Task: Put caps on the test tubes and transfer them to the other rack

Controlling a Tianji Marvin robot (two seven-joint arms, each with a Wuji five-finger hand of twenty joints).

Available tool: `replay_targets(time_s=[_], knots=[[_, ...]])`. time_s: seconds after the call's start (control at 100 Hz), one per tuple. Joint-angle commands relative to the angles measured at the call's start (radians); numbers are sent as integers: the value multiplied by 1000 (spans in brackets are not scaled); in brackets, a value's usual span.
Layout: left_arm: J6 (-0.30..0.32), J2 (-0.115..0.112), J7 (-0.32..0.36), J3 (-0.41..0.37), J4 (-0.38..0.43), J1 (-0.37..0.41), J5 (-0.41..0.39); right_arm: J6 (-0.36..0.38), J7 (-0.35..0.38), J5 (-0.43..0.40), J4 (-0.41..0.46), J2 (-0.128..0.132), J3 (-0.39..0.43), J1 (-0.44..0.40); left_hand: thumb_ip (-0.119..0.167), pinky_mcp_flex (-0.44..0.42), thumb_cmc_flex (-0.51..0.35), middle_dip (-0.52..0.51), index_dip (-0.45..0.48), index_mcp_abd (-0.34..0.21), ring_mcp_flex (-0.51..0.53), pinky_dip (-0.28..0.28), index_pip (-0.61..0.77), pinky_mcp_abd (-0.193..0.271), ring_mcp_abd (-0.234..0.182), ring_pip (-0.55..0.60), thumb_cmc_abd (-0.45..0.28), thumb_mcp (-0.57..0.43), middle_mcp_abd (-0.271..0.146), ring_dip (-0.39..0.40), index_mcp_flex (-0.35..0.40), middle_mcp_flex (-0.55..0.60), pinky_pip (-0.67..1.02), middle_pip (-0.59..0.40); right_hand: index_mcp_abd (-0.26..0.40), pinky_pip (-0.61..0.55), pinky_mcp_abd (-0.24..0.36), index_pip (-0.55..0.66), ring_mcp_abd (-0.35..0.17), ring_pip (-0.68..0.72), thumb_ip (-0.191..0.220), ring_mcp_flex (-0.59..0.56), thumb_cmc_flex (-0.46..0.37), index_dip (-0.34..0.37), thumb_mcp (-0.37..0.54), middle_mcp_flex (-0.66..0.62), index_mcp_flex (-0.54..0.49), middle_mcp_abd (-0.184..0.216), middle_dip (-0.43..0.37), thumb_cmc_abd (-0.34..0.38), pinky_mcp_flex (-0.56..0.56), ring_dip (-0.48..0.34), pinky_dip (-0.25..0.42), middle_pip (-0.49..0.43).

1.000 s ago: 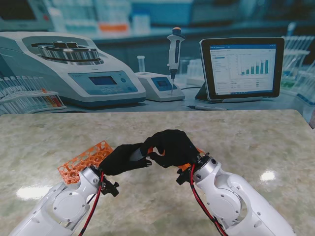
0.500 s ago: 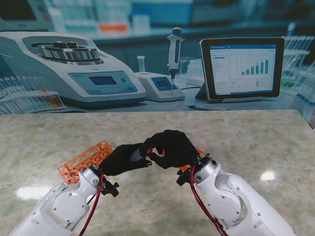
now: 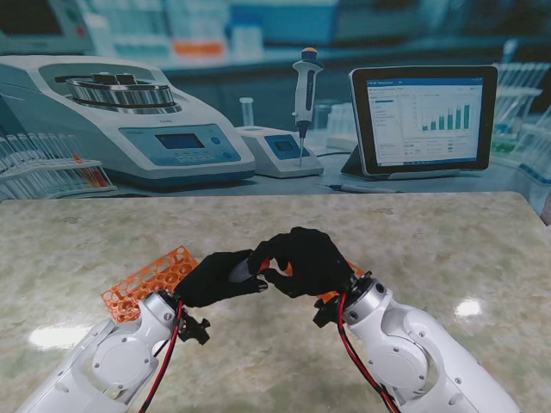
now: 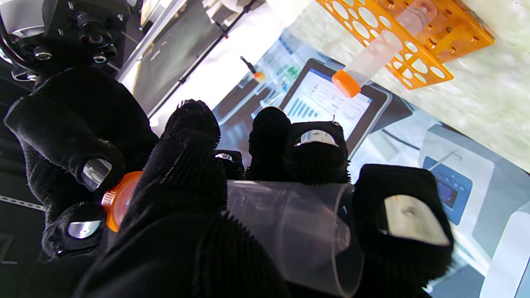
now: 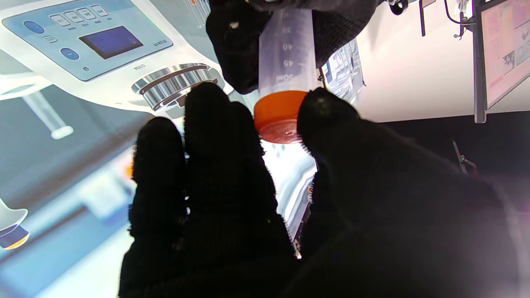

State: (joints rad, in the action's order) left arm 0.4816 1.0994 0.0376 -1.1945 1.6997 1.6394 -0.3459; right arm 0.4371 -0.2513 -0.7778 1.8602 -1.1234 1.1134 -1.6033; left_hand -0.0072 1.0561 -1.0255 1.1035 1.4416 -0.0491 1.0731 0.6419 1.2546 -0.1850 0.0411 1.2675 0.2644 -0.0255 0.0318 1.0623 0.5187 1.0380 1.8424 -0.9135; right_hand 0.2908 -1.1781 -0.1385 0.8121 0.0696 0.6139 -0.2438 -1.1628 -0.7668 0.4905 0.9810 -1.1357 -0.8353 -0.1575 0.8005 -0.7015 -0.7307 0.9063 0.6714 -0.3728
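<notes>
Showing printed marks — 40, 45 — the tube [image 5: 285, 54].

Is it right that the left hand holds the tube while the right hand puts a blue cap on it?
Not quite: the cap is orange, as the right wrist view shows. The left hand does hold the tube, and the right hand pinches the cap.

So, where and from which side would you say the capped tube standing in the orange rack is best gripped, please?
I'd grip the capped tube on its clear barrel just under the orange cap, coming from the cap end. It stands in the orange rack with its lower part inside a hole, so only the cap and upper barrel are free, and it can only lift out along its own axis.
</notes>
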Motion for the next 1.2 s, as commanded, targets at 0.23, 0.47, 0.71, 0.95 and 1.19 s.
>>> replay_targets(time_s=[0.23,0.47,0.71,0.95,1.19], knots=[[-4,3,6,3,11,0,1,15,-11,-14,19,0,9,-19,0,28,-32,-6,34,-63,37,-13,31,103,-8,37,-54,3,-28,11,9,9,134,4,-45,-3,-13,33,-44,-48,44,56,17,-18,-27,0,70,174,-13,35,43,-35,27,-4],[-4,3,6,1,12,1,0,14,-17,-28,22,1,17,-24,0,28,-32,-6,34,-63,36,-13,31,103,-7,37,-54,3,-28,11,9,9,134,5,-50,-20,-23,9,-40,-58,47,82,41,-39,-68,33,111,176,-31,41,94,-54,42,19],[-4,3,7,1,12,1,0,7,-25,-40,26,2,25,-30,0,28,-33,-6,34,-63,36,-13,31,103,-6,37,-53,3,-28,11,9,8,134,5,-43,-31,-27,-26,-37,-54,53,91,55,-71,-93,45,130,174,-41,55,115,-58,50,24],[-3,2,8,2,11,1,1,9,-30,-47,33,2,37,-38,0,28,-32,-6,34,-63,36,-13,31,103,-6,37,-53,3,-28,11,9,10,134,4,-52,-34,-30,-46,-37,-51,57,95,67,-76,-108,50,135,175,-49,64,122,-60,54,27],[-3,2,8,2,10,0,1,17,-40,-56,45,2,49,-51,0,28,-34,-6,34,-63,37,-13,31,103,-7,37,-53,2,-28,11,9,10,134,4,-52,-36,-29,-54,-36,-46,62,97,68,-73,-119,53,136,179,-54,70,124,-61,55,26]])
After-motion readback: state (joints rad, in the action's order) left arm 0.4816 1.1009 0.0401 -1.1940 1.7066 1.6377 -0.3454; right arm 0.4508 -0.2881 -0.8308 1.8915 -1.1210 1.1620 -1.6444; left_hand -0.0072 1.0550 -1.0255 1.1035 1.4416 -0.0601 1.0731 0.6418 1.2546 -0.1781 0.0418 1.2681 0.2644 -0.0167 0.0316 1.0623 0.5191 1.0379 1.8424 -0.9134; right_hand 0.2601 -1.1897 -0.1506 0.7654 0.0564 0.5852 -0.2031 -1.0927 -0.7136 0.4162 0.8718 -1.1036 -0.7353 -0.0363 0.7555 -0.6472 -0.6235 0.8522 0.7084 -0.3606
